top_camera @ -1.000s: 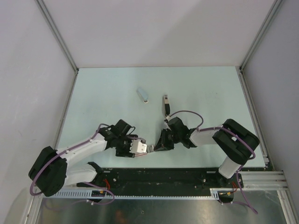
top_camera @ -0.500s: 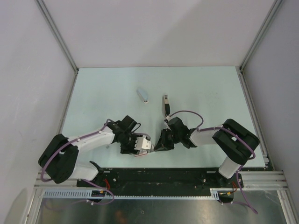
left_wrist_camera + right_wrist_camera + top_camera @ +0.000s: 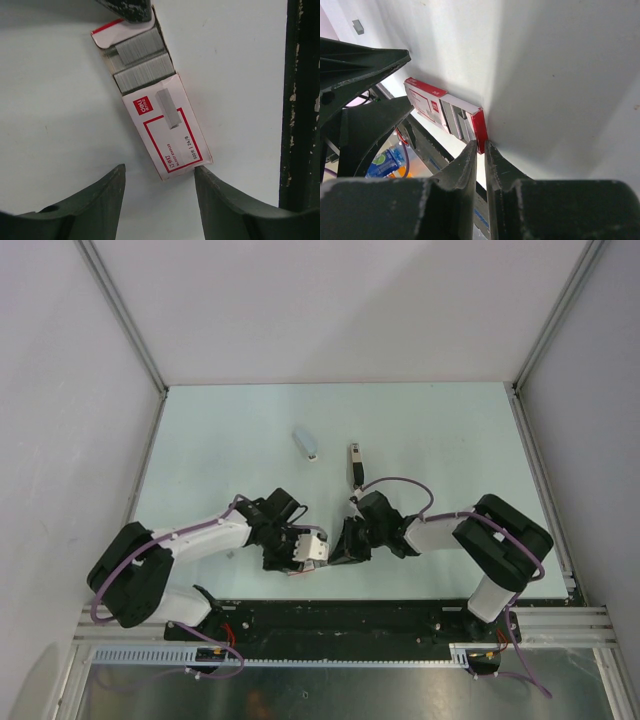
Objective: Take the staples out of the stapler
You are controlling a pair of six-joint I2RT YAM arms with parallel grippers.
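Observation:
A red-and-white box (image 3: 167, 132) printed "staples" lies near the front edge; it also shows in the top view (image 3: 313, 550). Its tray is slid out, showing grey staple strips (image 3: 140, 62). My left gripper (image 3: 159, 172) is open, its jaws either side of the box's closed end, with the right fingertip (image 3: 200, 172) touching a corner. My right gripper (image 3: 481, 145) is shut on the tray's red end flap (image 3: 480, 131). A small pale blue block with a darker end (image 3: 307, 443), seemingly the stapler, lies far off mid-table, away from both grippers.
A thin dark bar with a metal end (image 3: 355, 462) lies just beyond the right gripper. The black base rail (image 3: 350, 615) runs along the near edge, close in front of the box. Grey walls enclose the table on three sides.
My left gripper has moved right, toward the right gripper, and the box lies where it was. The right arm has barely moved.

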